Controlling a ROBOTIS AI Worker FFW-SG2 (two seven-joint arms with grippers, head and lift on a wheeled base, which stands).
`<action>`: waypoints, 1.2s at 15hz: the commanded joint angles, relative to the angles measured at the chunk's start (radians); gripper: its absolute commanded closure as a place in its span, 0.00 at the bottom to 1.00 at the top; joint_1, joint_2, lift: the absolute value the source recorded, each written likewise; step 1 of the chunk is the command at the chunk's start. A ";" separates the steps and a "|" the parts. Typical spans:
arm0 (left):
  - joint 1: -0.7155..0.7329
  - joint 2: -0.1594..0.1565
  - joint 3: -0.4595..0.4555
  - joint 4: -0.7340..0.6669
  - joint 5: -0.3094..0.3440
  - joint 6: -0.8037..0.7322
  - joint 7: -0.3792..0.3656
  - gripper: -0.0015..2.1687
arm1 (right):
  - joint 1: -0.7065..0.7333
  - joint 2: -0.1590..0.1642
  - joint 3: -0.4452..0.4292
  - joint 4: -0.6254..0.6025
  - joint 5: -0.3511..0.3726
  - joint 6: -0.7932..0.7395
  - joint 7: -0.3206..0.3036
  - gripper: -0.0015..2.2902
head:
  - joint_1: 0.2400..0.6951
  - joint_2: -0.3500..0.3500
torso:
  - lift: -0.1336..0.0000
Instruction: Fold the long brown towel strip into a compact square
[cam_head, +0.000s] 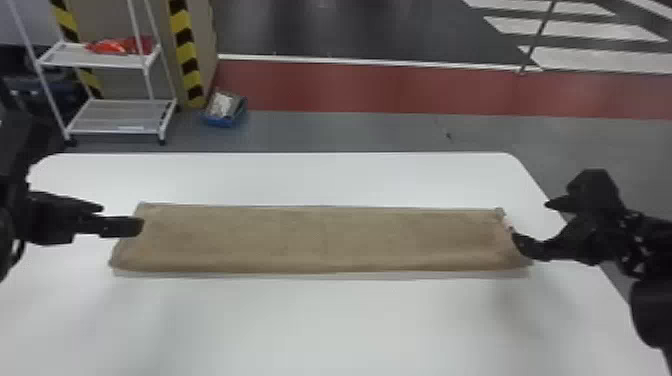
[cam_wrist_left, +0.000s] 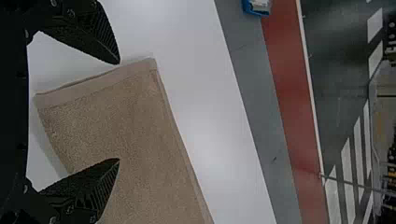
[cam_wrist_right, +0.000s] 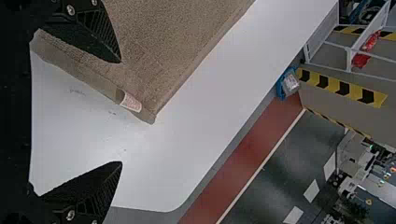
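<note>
We have the towel strip (cam_head: 320, 240) laid flat on the white table (cam_head: 320, 330), its long sides running left to right between the two grippers. It is folded along its length; the near long side appears thick and rounded. A hem (cam_wrist_left: 98, 86) borders the short left end. At the short right end, close to the far corner, we find a small pale label (cam_wrist_right: 131, 101) projecting from the edge.

Left gripper (cam_head: 122, 216): positioned at the left end of the strip. In the head view, its nearer finger overlaps the towel while the farther finger is beside it. In the left wrist view, we read the gripper (cam_wrist_left: 119, 111) as wide open, with nothing clamped.

Right gripper (cam_head: 530, 220): positioned at the right end of the strip. Its nearer finger overlaps the towel's end; its farther finger is beyond that end. In the right wrist view, we see the gripper (cam_wrist_right: 122, 112) spread wide and unloaded. We cannot tell whether either gripper touches the cloth.

Surroundings: beyond the table, we note a white wheeled rack (cam_head: 115, 132) with a red item (cam_head: 112, 46) on its upper shelf, and a blue bin (cam_head: 218, 121) on the floor nearby.
</note>
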 joint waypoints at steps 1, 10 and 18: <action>-0.009 -0.017 -0.025 -0.008 -0.003 0.139 0.052 0.07 | 0.008 -0.001 -0.003 0.005 0.000 -0.017 0.000 0.05 | 1.00 0.34 | 0.07; -0.084 -0.076 -0.028 0.113 0.027 0.262 0.282 0.10 | 0.017 0.001 -0.004 0.019 0.000 -0.032 0.000 0.05 | 1.00 0.35 | 0.07; -0.155 -0.085 -0.036 0.266 0.048 0.213 0.291 0.10 | 0.031 -0.008 -0.021 0.019 0.000 -0.048 0.000 0.05 | 1.00 0.34 | 0.07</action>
